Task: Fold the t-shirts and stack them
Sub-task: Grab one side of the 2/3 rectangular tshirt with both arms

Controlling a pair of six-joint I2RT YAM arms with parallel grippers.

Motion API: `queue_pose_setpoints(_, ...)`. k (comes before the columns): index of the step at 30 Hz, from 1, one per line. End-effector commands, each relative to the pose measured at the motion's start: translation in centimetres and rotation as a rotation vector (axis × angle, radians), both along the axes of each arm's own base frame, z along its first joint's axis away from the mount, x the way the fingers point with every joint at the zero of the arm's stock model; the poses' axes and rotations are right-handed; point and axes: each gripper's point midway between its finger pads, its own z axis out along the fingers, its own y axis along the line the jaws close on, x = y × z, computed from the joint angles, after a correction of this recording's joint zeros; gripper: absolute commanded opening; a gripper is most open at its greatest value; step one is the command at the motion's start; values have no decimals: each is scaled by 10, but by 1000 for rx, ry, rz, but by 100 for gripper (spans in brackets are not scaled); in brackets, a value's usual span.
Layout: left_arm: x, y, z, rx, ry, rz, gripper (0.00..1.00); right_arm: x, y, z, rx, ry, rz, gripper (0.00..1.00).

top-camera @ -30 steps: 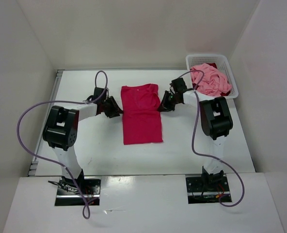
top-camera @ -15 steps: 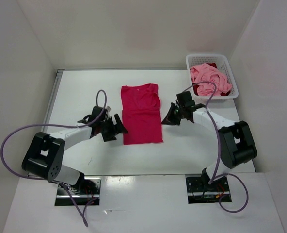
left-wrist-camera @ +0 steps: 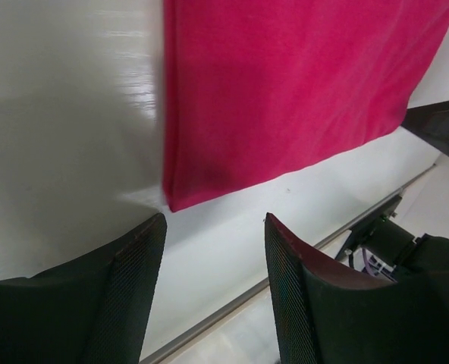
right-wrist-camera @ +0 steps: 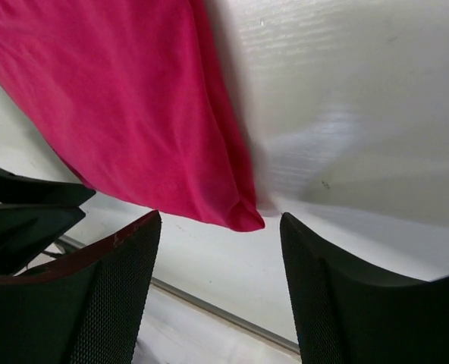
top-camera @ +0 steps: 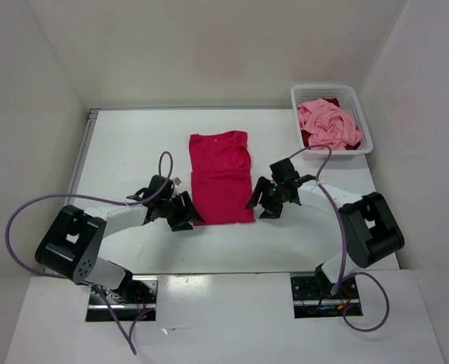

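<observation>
T-shirts, 3 of them, and the one in play is the magenta-red t-shirt point(top-camera: 221, 178). It lies flat on the tabletop point(top-camera: 133, 144) right between my 2 tools, and it looks already narrowed into a long strip. My left tool point(top-camera: 185, 212) sits just outside the strip's near-left corner, and my right tool point(top-camera: 262, 203) sits just outside its near-right corner. Both tools stand wide apart and have hold of nothing.

From the left wrist, that hem corner lies just ahead of the gap, closer to one of my fingers point(left-wrist-camera: 130, 288) than the other. From the right wrist it's the same story: the corner is just ahead and off-centre. The light pink t-shirt point(top-camera: 329, 125) and the dark crimson t-shirt point(top-camera: 306, 139) wait heaped in the basket point(top-camera: 332, 89), well beyond my right tool.

I judge the step in hand to be pinching both hem corners and carrying the hem up to the collar.

To do it cleanly:
- Centre each corner in its gap first.
- Get the lower finger under every layer, not just the top one.
- Close both tools together.
- Lift level and travel in parallel, so the strip doesn't skew or fall open.
- Set the hem down square on the collar edge.
</observation>
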Motion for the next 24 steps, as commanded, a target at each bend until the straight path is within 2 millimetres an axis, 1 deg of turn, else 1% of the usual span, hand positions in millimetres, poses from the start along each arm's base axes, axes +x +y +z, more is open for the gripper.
queue_pose_setpoints(1,-5,-3,-10,17,44,-4,63,-8,11,-6,24,10,35,71)
queue_pose_setpoints(3,-8,-8,-14,23,58,-22,62,-16,18,-9,24,10,66,71)
queue_pose_setpoints(4,-8,-8,-14,23,58,-22,62,-17,19,-8,32,14,71,68)
queue_pose_setpoints(5,-5,-9,-14,23,57,-22,60,-22,21,-11,28,23,83,66)
queue_pose_setpoints(6,-5,-9,-14,23,57,-22,59,-22,21,-11,28,23,83,64)
queue_pose_setpoints(8,-6,-7,-15,35,61,-17,58,-20,18,-12,13,18,65,57)
queue_pose_setpoints(10,-1,-5,-12,49,43,-4,56,-19,17,-13,5,15,60,51)
queue_pose_setpoints(11,-2,-2,-15,71,48,7,54,-19,17,-13,5,15,60,49)
queue_pose_setpoints(13,1,3,-11,94,33,36,53,-18,16,-14,-3,11,55,45)
queue_pose_setpoints(16,4,6,-8,108,11,51,50,-17,14,-17,-15,15,51,42)
queue_pose_setpoints(20,3,12,-10,134,18,85,49,-15,12,-18,-31,7,42,42)
queue_pose_setpoints(21,0,14,-10,133,17,85,48,-15,12,-16,-27,-1,42,42)
queue_pose_setpoints(23,3,15,-8,139,6,103,47,-14,11,-16,-34,-4,37,40)
queue_pose_setpoints(24,0,17,-10,143,14,103,47,-14,11,-16,-34,-4,37,40)
